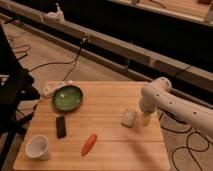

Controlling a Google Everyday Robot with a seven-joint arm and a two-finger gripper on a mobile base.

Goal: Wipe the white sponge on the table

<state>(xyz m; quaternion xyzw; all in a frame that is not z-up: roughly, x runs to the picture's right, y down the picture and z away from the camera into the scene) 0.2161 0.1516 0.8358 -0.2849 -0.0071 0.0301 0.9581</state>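
Two hard, smooth things sit nearest on the pale plank counter (110, 152): a round white cup (39, 146) and a tapered orange carrot (89, 143) (both would roll if swept). Further back lies the soft, round-cornered white sponge (129, 118). The hand (145, 119) is just to its right, spread wide and empty. An off-centre grab could shove the sponge aside. A glossy green bowl (68, 97) sits beyond.
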